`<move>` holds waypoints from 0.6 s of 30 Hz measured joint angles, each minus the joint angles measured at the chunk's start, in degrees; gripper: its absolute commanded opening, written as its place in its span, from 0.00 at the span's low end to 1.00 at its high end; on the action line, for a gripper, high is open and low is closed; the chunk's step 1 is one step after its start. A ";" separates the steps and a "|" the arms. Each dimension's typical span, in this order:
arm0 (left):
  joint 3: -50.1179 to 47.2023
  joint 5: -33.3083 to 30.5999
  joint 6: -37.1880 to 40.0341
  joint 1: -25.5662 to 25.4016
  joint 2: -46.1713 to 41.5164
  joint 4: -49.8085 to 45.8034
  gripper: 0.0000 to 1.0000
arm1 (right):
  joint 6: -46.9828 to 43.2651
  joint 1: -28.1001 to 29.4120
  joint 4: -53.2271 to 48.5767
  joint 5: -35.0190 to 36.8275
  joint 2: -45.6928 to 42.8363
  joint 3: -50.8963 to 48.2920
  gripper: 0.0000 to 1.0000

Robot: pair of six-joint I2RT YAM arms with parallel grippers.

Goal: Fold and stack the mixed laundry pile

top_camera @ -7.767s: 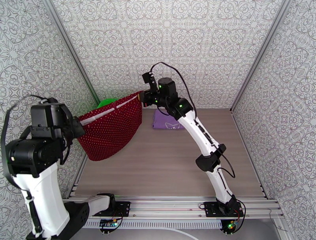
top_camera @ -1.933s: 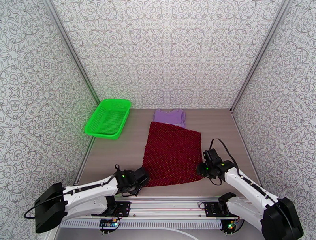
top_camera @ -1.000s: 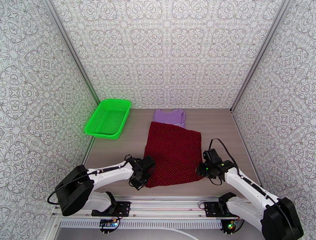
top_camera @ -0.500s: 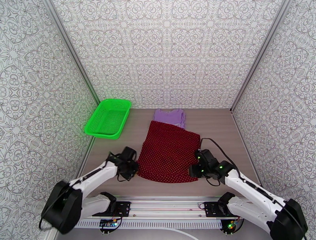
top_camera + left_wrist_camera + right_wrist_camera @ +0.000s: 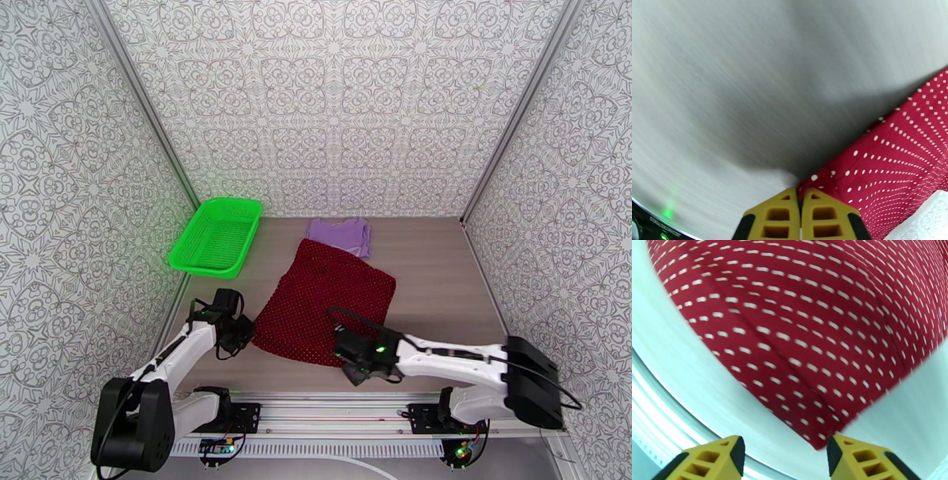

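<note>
No legible text, label, brand or number anywhere. Tiny white print on black housing (image 5: pixel 659 222), left wrist view, too blurred to read.

table (image 5: pixel 442 268) | green basket (image 5: pixel 204 267) far left | lavender T-shirt (image 5: pixel 340 230) far centre | red dotted garment (image 5: pixel 332 304) centre

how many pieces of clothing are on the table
2: a dark red, white-dotted fabric garment spread on the grey wooden table, and a lavender-purple T-shirt just behind it. Anything beneath the red one would be hidden.
</note>
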 measured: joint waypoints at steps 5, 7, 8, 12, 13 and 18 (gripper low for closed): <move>0.48 0.70 2.64 1.86 0.15 -0.09 0.00 | -0.87 0.39 -1.14 3.82 4.42 0.96 0.59; 0.63 1.07 3.26 2.62 0.15 -0.13 0.00 | -1.07 0.39 -1.53 4.72 4.44 0.96 0.59; 0.63 1.25 3.69 3.06 0.15 -0.17 0.00 | -1.11 0.39 -1.66 4.96 4.44 0.96 0.59; 0.63 1.75 4.74 4.50 0.15 -0.20 0.00 | -1.53 0.39 -1.77 5.18 5.81 0.96 0.56; 0.63 1.79 4.94 4.72 0.15 -0.20 0.00 | -1.70 0.39 -1.73 5.14 6.67 0.96 0.55; 0.68 2.23 5.86 5.31 0.22 -0.20 0.00 | -2.21 0.39 -1.70 5.07 9.70 1.36 0.49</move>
